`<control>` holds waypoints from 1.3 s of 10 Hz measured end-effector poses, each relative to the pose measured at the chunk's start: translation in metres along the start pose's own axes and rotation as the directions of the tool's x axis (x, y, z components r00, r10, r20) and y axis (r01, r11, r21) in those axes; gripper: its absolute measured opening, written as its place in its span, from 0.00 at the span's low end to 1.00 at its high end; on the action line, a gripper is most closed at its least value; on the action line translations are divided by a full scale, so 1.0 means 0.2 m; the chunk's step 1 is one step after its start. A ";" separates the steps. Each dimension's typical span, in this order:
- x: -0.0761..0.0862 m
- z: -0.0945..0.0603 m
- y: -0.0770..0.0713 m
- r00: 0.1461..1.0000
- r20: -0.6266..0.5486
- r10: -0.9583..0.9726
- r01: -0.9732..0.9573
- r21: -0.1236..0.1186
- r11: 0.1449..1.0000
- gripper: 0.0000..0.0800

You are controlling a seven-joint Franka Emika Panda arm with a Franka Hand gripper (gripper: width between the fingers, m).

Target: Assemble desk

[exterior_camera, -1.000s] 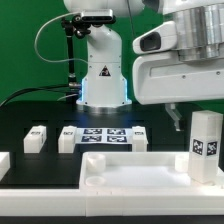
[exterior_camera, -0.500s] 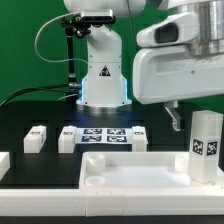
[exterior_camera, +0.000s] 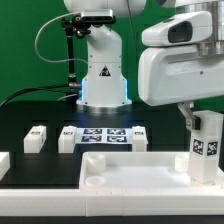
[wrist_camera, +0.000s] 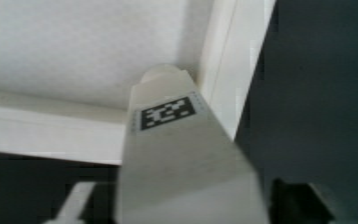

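The gripper (exterior_camera: 192,118) is holding its place, straddling the upright leg (exterior_camera: 206,146), standing at the 3 o'clock end of the desk panel (exterior_camera: 118,176); a grasp looks near, though whether the jaws have clenched I cannot tell. The marker board (exterior_camera: 100,136) lies at the panel's 12 o'clock, a loose leg (exterior_camera: 35,139) at 10 o'clock, neither in the way

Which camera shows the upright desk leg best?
The exterior view: the leg stands upright at the panel's corner, side tags visible. The wrist view shows it foreshortened from above, with one tag.
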State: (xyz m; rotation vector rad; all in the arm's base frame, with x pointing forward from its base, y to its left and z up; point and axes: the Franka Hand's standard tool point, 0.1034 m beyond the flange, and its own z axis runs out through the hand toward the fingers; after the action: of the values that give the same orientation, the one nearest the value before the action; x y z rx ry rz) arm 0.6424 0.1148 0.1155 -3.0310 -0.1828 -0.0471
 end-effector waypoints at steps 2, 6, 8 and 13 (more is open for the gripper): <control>0.00 0.00 0.02 0.994 0.000 0.112 -0.112 -0.003 0.994 0.37; 0.00 0.01 0.04 0.643 0.030 0.765 -0.766 0.031 0.642 0.37; 0.00 0.01 0.07 0.439 0.080 0.895 -0.898 0.057 0.436 0.37; 0.00 0.01 0.04 0.582 0.067 0.810 -0.813 0.060 0.579 0.64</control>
State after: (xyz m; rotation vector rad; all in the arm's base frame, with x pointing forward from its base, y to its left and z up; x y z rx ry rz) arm 0.6432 0.1071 0.1131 -2.7018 1.1872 0.0853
